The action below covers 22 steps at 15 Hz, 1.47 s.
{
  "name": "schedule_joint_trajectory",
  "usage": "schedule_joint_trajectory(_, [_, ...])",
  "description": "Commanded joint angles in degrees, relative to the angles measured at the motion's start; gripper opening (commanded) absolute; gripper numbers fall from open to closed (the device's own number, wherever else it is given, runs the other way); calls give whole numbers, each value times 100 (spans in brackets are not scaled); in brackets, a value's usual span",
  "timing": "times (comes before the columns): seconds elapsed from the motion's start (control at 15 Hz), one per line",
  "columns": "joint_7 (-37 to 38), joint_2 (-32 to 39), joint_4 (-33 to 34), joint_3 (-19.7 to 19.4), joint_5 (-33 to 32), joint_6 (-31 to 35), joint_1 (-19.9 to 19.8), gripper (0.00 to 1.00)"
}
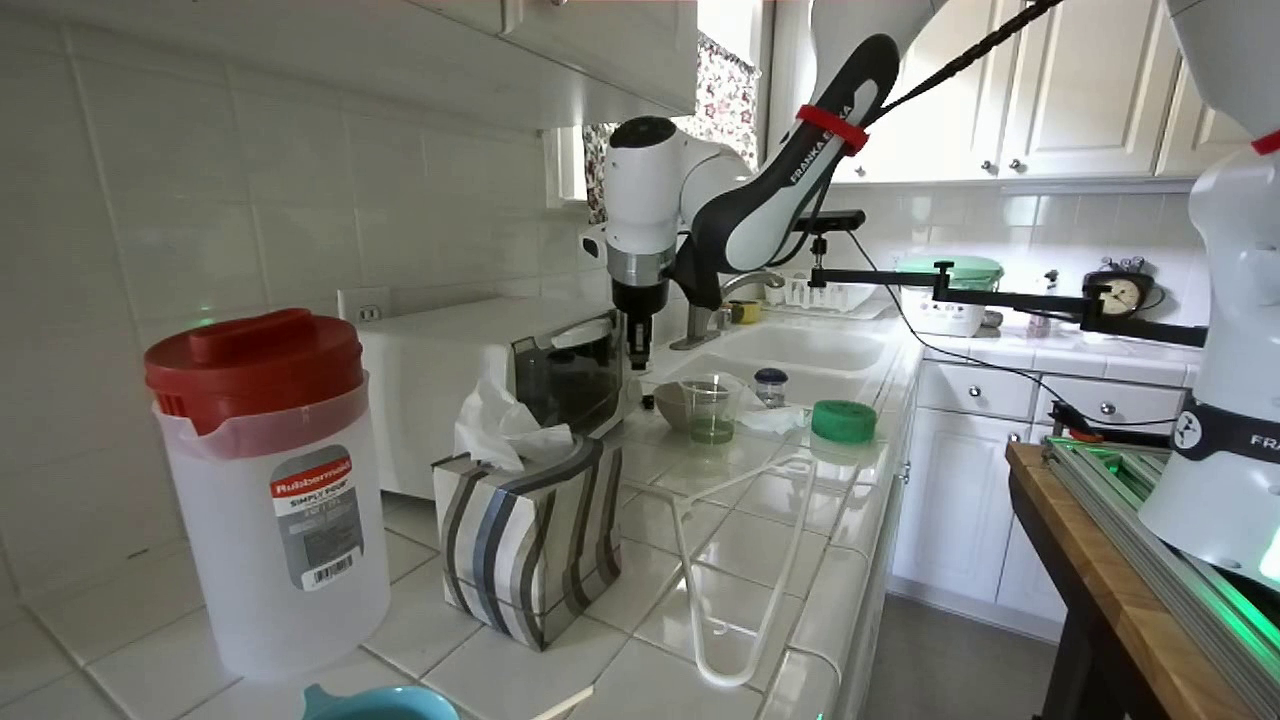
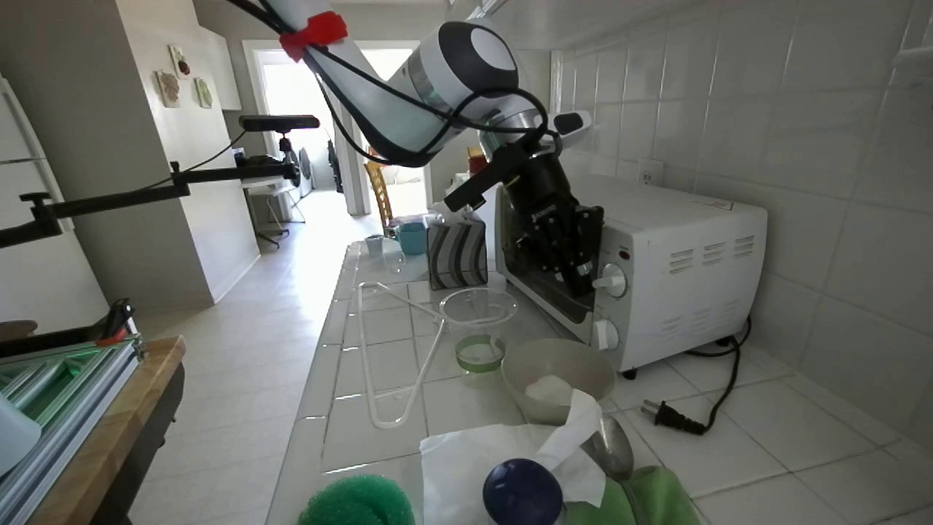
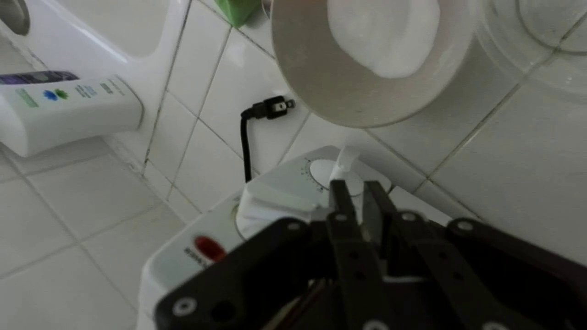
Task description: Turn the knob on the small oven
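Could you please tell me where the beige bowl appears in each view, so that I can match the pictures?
In an exterior view: the beige bowl, near the centre, partly behind the clear cup.
In an exterior view: the beige bowl, right of centre, in the lower half.
Wrist view: the beige bowl, right of centre, cut by the top edge.
Shared landmark: the small oven, close to it in all three.

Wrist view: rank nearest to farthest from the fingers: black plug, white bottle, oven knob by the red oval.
1. Oven knob by the red oval: right beside the fingers, image-left.
2. Black plug: above the knob in the image.
3. White bottle: far left edge of the frame.
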Motion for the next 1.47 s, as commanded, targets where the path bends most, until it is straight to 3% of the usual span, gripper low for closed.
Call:
schedule_joint_trajectory(0.0, [-236,26,105,-10,58,-14,15,49])
schedule_joint_trajectory(0.47, [-318,-64,16,142,282,-37,18,98])
schedule_joint_trajectory(0.67, [-332,-326,-110,229,537,-130,36,100])
schedule_joint_trajectory(1.4, [-1091,-994,-361,621,2723,-731,25,100])
